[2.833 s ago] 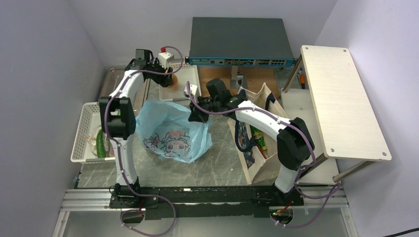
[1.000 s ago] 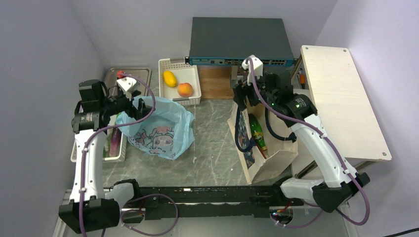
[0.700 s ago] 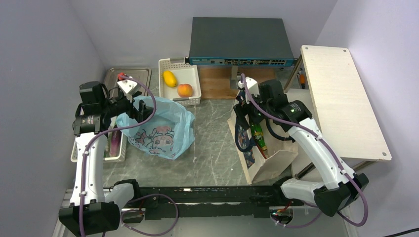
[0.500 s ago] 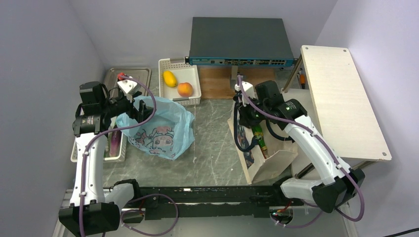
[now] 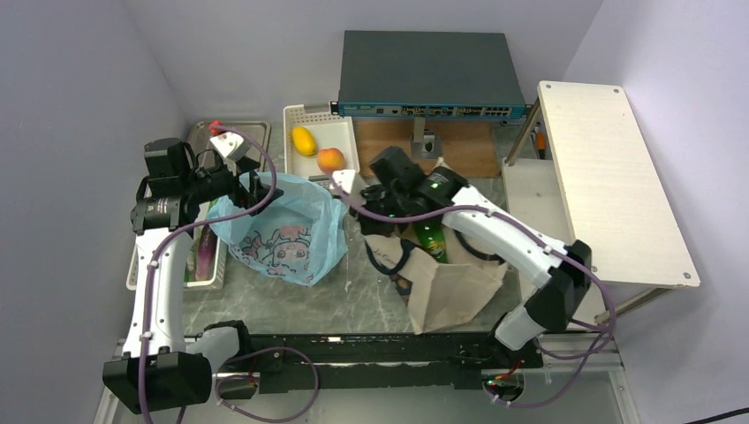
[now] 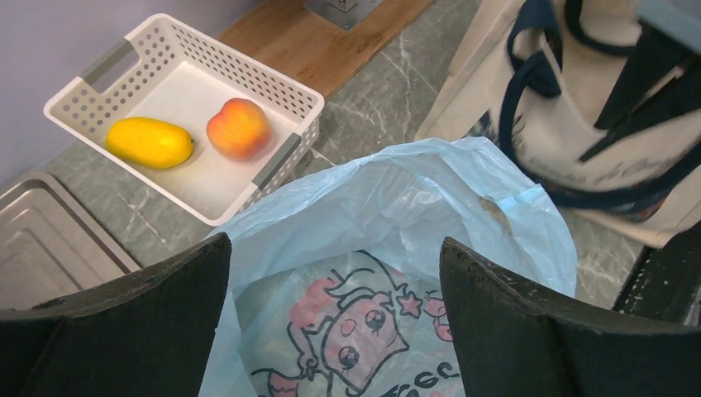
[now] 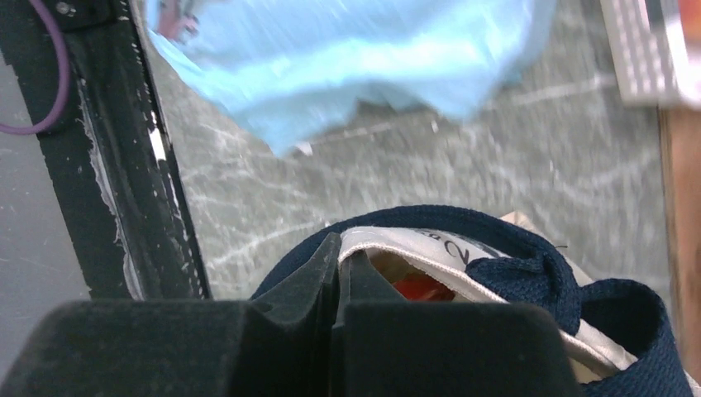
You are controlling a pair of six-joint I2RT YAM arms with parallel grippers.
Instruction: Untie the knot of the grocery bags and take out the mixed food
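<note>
One light-blue grocery bag (image 5: 287,234) lies on the table beneath the left gripper (image 6: 335,252), whose fingers are spread wide. The right gripper (image 7: 339,273) pinches the rim of one beige tote (image 5: 450,287). One white basket (image 6: 190,91) holds two fruits: one yellow fruit (image 6: 149,142) and one orange fruit (image 6: 239,128).

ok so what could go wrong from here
The right end effector is shut on the rim of the tote, which leans, so the green bottle could slide out. The tote lies close to the light-blue grocery bag under the open left end effector; the arms might collide.
</note>
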